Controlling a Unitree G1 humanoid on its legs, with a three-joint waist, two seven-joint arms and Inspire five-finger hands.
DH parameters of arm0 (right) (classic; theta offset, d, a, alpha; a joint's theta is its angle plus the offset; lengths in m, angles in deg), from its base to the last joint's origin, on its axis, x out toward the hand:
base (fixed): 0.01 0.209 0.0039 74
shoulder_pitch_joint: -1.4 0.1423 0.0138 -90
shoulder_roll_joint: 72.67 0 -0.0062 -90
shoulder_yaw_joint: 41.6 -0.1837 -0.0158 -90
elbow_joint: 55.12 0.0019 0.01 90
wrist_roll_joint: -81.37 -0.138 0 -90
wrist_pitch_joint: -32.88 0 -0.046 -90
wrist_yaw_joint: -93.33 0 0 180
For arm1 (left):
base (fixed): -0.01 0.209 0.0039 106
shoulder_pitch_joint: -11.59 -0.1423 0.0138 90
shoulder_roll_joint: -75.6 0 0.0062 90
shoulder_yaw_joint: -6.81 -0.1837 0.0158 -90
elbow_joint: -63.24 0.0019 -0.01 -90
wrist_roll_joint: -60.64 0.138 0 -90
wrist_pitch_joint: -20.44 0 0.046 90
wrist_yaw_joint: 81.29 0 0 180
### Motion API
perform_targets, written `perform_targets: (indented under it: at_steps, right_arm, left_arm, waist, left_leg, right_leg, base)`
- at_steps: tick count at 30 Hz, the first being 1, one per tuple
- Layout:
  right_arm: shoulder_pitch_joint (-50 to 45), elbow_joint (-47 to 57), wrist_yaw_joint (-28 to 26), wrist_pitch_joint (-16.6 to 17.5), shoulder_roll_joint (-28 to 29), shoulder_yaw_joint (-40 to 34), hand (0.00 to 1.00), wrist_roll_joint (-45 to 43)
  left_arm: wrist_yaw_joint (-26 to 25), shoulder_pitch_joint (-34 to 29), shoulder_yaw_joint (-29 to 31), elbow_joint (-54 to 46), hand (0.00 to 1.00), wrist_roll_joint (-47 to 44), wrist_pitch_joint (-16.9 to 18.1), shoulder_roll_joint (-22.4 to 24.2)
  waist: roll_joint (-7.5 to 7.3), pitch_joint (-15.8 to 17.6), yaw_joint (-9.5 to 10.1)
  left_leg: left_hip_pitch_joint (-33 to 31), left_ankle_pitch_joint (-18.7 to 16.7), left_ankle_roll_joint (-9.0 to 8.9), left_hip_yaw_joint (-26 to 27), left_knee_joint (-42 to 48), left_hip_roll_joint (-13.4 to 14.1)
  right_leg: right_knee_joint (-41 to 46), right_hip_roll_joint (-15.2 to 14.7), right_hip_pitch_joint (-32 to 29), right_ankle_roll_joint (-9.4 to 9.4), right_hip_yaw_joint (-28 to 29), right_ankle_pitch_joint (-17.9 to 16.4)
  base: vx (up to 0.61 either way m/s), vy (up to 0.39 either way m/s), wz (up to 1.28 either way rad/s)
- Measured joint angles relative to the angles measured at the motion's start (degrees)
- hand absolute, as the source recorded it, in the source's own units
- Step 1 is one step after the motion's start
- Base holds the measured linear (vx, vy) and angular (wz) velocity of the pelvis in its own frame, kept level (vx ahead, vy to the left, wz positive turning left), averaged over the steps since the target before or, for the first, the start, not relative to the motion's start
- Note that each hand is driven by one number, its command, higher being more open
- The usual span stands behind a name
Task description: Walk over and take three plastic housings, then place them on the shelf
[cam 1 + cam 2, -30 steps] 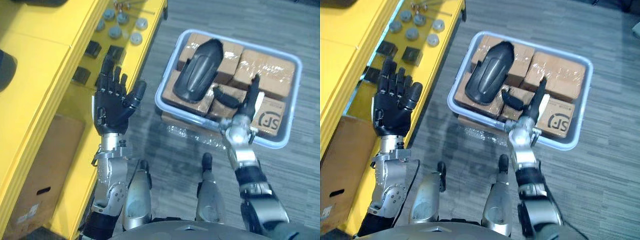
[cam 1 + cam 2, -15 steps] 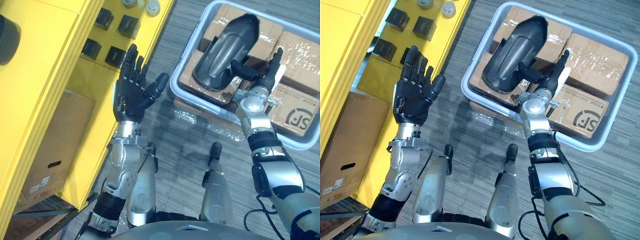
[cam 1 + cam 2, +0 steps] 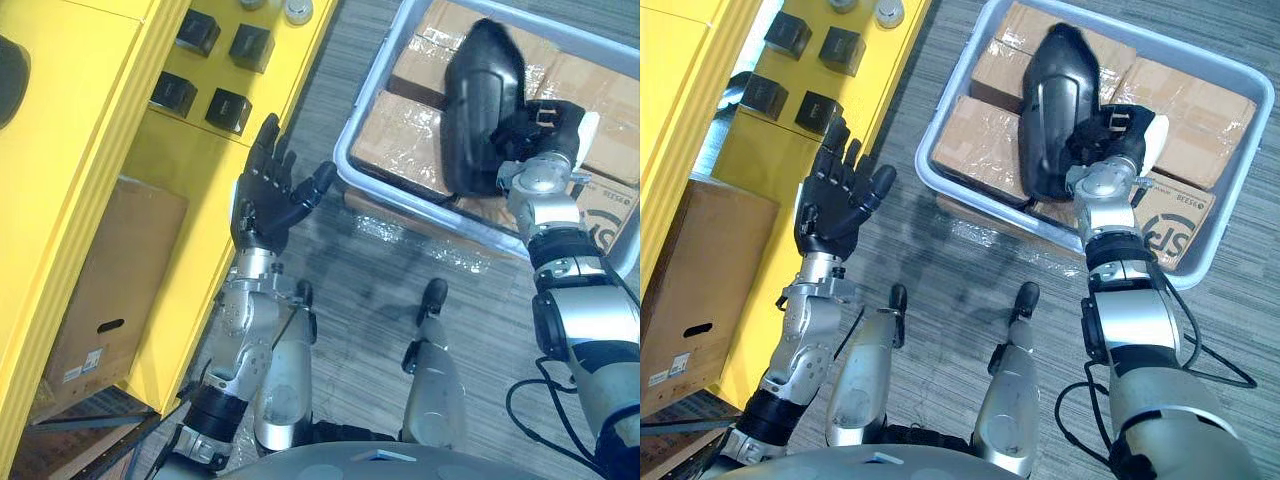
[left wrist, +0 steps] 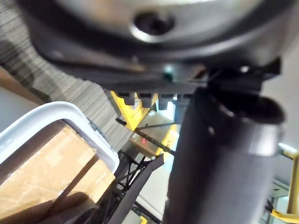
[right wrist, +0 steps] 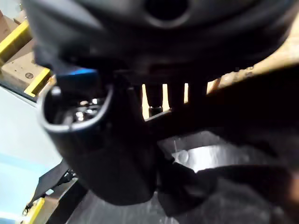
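A black plastic housing (image 3: 1058, 100) stands tipped up on its edge over the cardboard boxes (image 3: 985, 145) in the grey bin (image 3: 931, 168). My right hand (image 3: 1118, 140) is at the housing's right side, its fingers curled round that edge and the black thumb against it. In the right wrist view the hand (image 5: 98, 140) presses against the dark housing (image 5: 243, 116). My left hand (image 3: 264, 196) is raised with its fingers straight between the yellow shelf (image 3: 190, 160) and the bin, holding nothing.
Small black blocks (image 3: 228, 110) and grey discs (image 3: 888, 12) lie on the yellow shelf at my left. A brown carton (image 3: 105, 290) stands under it. The bin sits on the grey floor, its rim (image 4: 70, 112) beside my left hand.
My right hand's fingers have curled onto the housing, which has tipped up from lying flat. The camera has shifted closer to the bin. The left hand stays open.
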Motion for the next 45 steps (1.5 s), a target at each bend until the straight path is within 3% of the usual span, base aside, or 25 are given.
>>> perform_targets:
  at_steps: [5, 9, 15, 17, 20, 24, 27, 30, 33, 40, 45]
  right_arm:
    - [-0.8, 0.8, 0.1, -3.1, 0.4, 0.4, 0.00, 1.8]
    - [-3.6, 3.0, 2.4, -3.9, 2.0, -1.1, 0.00, 5.7]
    - [-10.2, 12.7, 5.2, -6.7, 5.4, -1.6, 0.00, 14.2]
    - [-12.6, 17.2, 5.2, -7.0, 7.4, -1.5, 0.00, 17.9]
    - [-12.9, 19.5, 5.0, -6.8, 8.9, -1.3, 0.00, 21.3]
    - [-14.9, 19.5, 4.7, -5.6, 9.7, 1.7, 0.00, 23.3]
    - [-17.1, 19.4, 4.3, -3.3, 11.6, 4.6, 0.00, 25.0]
    - [-17.6, 19.2, 4.3, -1.8, 12.4, 6.8, 0.00, 25.1]
    - [-18.0, 19.2, 4.4, -0.8, 12.7, 7.3, 0.00, 25.9]
    - [-18.2, 19.1, 3.1, 1.6, 15.2, 11.2, 0.00, 27.4]
    - [-19.1, 19.0, 2.4, 3.4, 17.2, 13.2, 0.00, 27.4]
  left_arm:
    - [0.3, -0.8, 0.1, -1.4, 1.00, 0.0, -0.1, 0.2]
    - [2.2, -3.7, 0.3, -3.8, 1.00, 0.0, -3.6, -0.3]
    - [4.0, -4.7, -0.2, -2.2, 1.00, 0.3, -18.4, -3.0]
    - [5.6, -4.7, -0.6, -0.5, 1.00, 0.0, -23.2, -3.9]
    - [7.6, -2.4, -1.7, 2.1, 1.00, -1.4, -27.5, -4.3]
    - [8.2, 3.6, -4.6, 10.6, 1.00, -8.6, -32.5, -3.4]
    - [5.7, 9.5, -5.7, 23.2, 1.00, -12.5, -34.6, -0.9]
    - [2.8, 12.5, -5.8, 29.6, 1.00, -17.9, -34.6, 0.4]
    - [1.0, 15.0, -5.8, 33.1, 1.00, -21.4, -34.1, 1.2]
    - [-0.2, 22.2, -4.9, 35.9, 1.00, -30.2, -27.2, 2.4]
    - [-0.7, 25.0, -4.7, 35.8, 1.00, -34.2, -22.9, 3.4]
  waist:
    - [-0.01, 0.0, -0.05]
    - [-0.11, 0.1, -0.01]
    - [-0.84, -0.4, -0.54]
    - [-1.57, -1.9, -1.03]
    - [-2.75, -3.8, -1.81]
    - [-4.28, -9.4, -2.42]
    - [-5.61, -13.5, -3.76]
    - [-6.54, -14.7, -5.07]
    - [-6.72, -14.8, -5.11]
    - [-6.87, -15.0, -6.42]
    - [-8.04, -15.8, -6.58]
  left_leg:
    - [3.7, 1.2, -0.20, 0.1, -3.7, 0.2]
    - [6.6, 1.7, -0.29, -0.1, -5.6, 0.2]
    - [11.3, 2.8, -0.67, 0.7, -9.3, 0.3]
    - [13.2, 3.1, -0.83, 1.9, -10.8, 1.0]
    - [15.2, 3.2, -1.00, 3.3, -11.9, 1.4]
    - [17.9, 3.2, -1.33, 5.3, -13.5, 2.2]
    - [20.1, 3.1, -1.94, 6.4, -14.6, 2.9]
    - [21.1, 3.8, -1.94, 6.7, -16.1, 3.3]
    - [21.9, 4.7, -2.62, 7.1, -17.8, 3.4]
    - [22.1, 7.0, -3.18, 8.0, -20.7, 3.7]
    - [22.6, 6.9, -3.23, 9.1, -20.8, 3.6]
  right_leg:
    - [-0.4, 0.3, 2.3, -0.16, -0.9, -0.3]
    - [-0.6, 0.4, 4.8, -0.04, -1.6, -0.8]
    - [-1.7, 0.5, 8.0, 0.08, -1.7, -1.0]
    - [-1.8, 1.1, 8.5, 0.07, -1.5, -1.0]
    - [-1.8, 1.6, 9.0, 0.06, -0.4, -1.0]
    - [-1.8, 2.3, 9.5, 0.04, 0.6, -1.1]
    - [-1.9, 2.9, 10.6, -0.52, 1.0, -1.7]
    - [-1.9, 3.3, 10.7, -0.87, 1.0, -2.5]
    - [-1.9, 3.6, 10.4, -0.88, 1.0, -2.6]
    - [-1.9, 4.0, 8.7, -0.80, 1.0, -1.5]
    - [-1.9, 4.0, 8.7, -0.90, 1.2, -1.3]
  base:
    - [0.04, -0.024, 0.01]
    - [0.01, 0.006, 0.07]
    - [0.03, 0.010, -0.03]
    - [0.06, -0.001, -0.21]
    - [0.05, 0.002, -0.24]
    - [0.02, 0.002, -0.24]
    - [-0.02, -0.016, -0.18]
    - [-0.05, -0.028, -0.07]
    - [-0.03, -0.026, -0.05]
    - [0.02, -0.009, -0.04]
    - [0.03, 0.016, -0.06]
